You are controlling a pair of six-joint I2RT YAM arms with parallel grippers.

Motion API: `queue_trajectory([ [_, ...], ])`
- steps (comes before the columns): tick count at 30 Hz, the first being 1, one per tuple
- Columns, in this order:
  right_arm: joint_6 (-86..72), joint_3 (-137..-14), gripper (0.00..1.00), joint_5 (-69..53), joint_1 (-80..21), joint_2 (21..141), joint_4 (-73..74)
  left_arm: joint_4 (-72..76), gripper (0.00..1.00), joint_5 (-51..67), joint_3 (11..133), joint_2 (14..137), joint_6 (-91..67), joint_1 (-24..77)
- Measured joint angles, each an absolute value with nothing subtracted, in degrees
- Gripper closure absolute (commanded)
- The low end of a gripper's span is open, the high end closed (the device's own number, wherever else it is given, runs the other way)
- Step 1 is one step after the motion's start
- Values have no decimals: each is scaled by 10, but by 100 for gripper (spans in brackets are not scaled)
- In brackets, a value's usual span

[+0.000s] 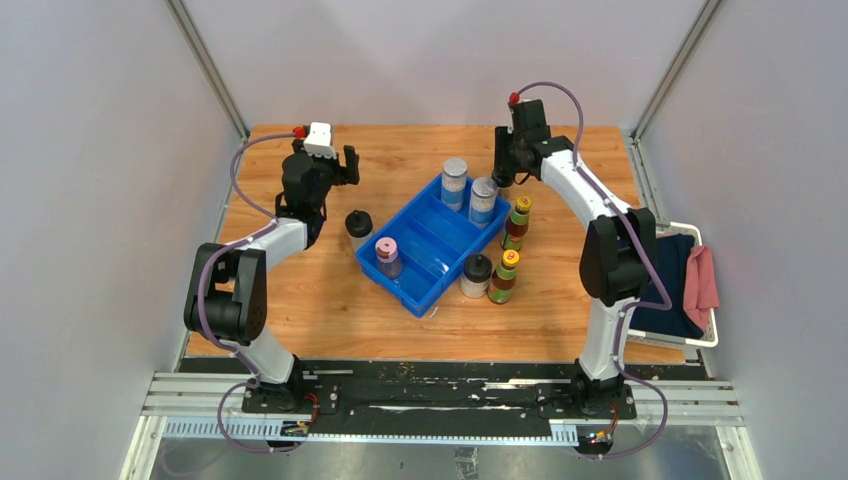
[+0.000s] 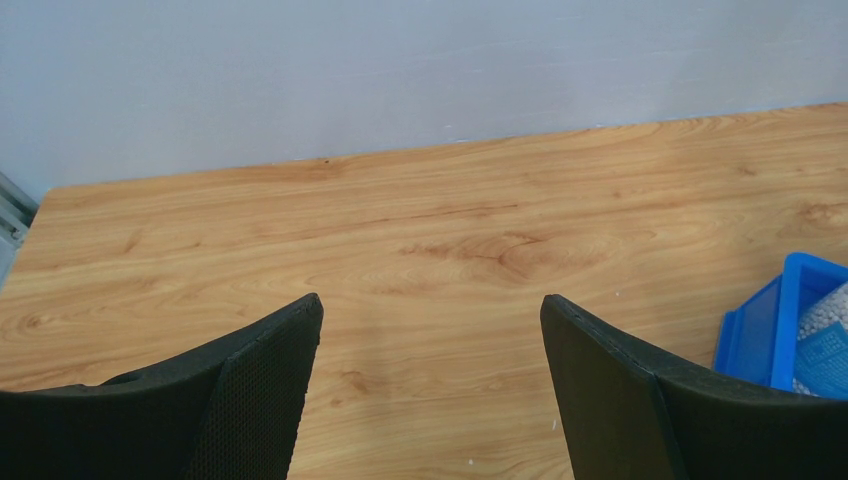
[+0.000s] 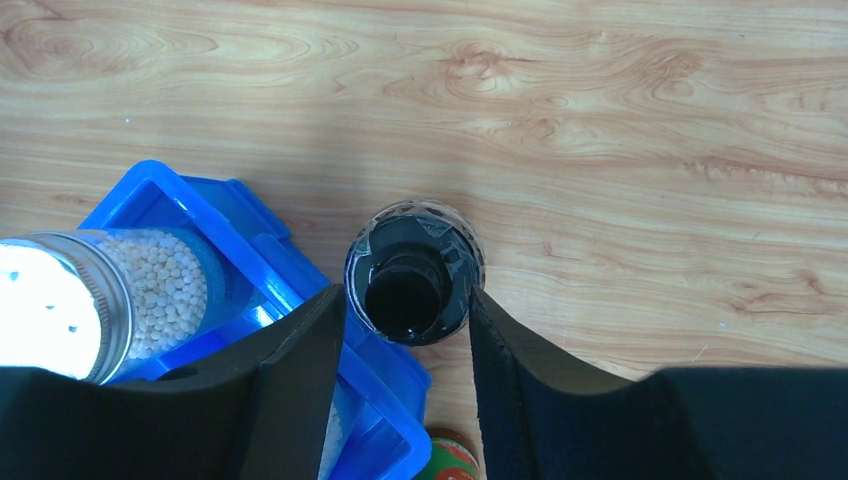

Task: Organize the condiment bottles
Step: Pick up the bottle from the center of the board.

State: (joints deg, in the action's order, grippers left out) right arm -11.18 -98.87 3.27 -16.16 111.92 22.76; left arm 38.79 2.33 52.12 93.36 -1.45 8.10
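Overhead, a wooden bench (image 1: pixel 300 290) carries a blue divided tray (image 1: pixel 432 243) set diagonally at its centre. The left gripper (image 2: pixel 430 380) hovers over bare wood towards the far left corner, its fingers spread wide and holding nothing. The right gripper (image 3: pixel 408 300) reaches down near the far edge, just beyond the tray's far right side. Its fingers are narrowed against both sides of a dark-topped jar (image 3: pixel 410 285) standing on the wood.

Two grey-lidded jars (image 1: pixel 455 180) (image 1: pixel 483 198) stand in the tray's far compartments. A pink-lidded jar (image 1: pixel 386 255) stands in a compartment towards the left. One black-lidded jar (image 1: pixel 358 228) stands on the bench just left of the tray. Another black-lidded jar (image 1: pixel 477 275) stands against the tray's near right side. Two tall dark bottles (image 1: pixel 518 220) (image 1: pixel 504 278) with yellow-red caps stand just right of the tray
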Motion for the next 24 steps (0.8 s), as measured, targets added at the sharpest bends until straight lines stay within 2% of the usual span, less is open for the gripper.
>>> queue_trajectory([
  [24, -111, -1000, 64, 23, -161, 1144, 228, 389, 13, 23, 521, 934, -15, 84],
])
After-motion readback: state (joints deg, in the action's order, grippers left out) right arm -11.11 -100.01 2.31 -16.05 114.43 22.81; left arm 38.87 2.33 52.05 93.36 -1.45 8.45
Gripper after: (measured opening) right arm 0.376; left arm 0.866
